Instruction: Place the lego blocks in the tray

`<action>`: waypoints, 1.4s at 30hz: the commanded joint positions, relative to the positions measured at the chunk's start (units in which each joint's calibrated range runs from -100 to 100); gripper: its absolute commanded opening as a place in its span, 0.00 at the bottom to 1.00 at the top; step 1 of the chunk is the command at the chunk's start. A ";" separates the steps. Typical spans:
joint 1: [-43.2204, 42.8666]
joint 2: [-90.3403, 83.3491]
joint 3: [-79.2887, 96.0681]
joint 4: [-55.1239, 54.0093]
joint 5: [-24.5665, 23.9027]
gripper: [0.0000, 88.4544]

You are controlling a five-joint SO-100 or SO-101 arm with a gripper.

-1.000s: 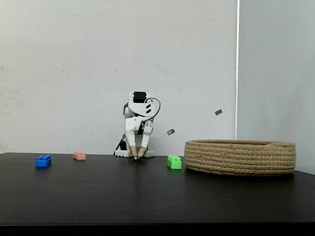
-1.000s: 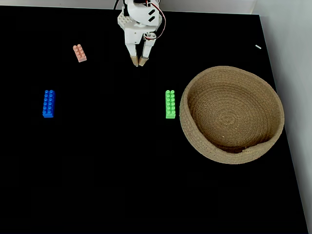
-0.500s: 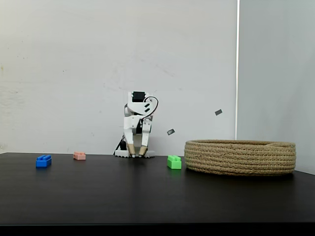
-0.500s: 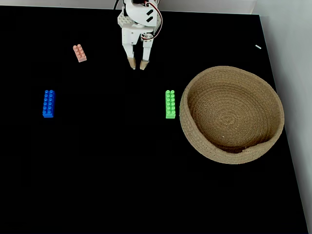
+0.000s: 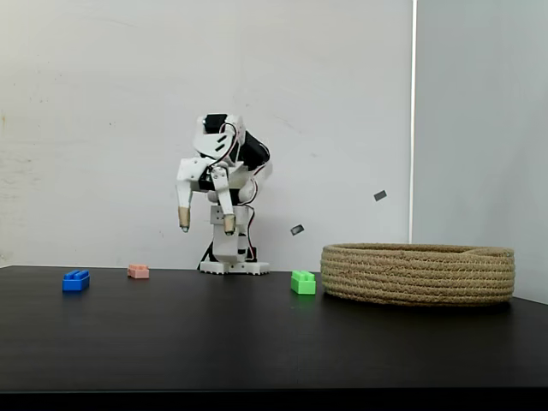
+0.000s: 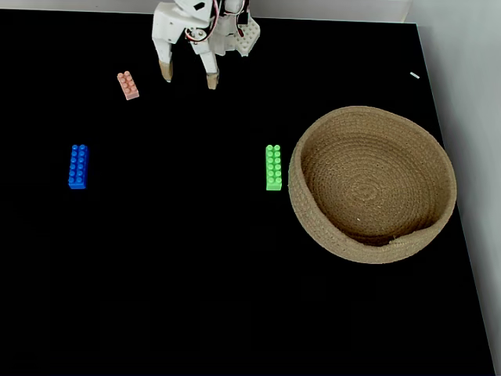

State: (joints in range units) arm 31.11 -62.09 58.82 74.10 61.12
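Observation:
Three lego blocks lie on the black table. The blue one (image 5: 75,280) (image 6: 77,165) is at the left, the pale pink one (image 5: 138,271) (image 6: 127,85) sits left of centre near the arm, and the green one (image 5: 302,282) (image 6: 273,167) lies just left of the tray. The tray (image 5: 418,273) (image 6: 372,184) is a round rope basket with nothing in it. My gripper (image 5: 205,224) (image 6: 188,77) hangs open above the table, raised, a little right of the pink block, holding nothing.
The white arm base (image 5: 233,265) stands at the table's far edge against a white wall. The table's right edge (image 6: 443,157) runs close behind the basket. Dark bare tabletop stretches across the front.
The gripper has lifted off the table, swung left toward the pink block and opened partway. The blocks and the basket have not moved.

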 commanded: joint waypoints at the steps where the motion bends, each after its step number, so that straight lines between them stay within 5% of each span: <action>1: 10.44 4.82 -11.35 5.50 7.67 0.35; 7: 22.97 10.93 -13.90 5.33 18.90 0.36; 16: 27.01 25.63 -16.36 -2.25 25.74 0.32; 28: 26.52 38.70 -15.63 -13.91 32.19 0.33; 42: 27.10 45.32 -16.64 -18.83 32.67 0.32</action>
State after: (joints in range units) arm 58.22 -16.62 45.21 56.07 93.75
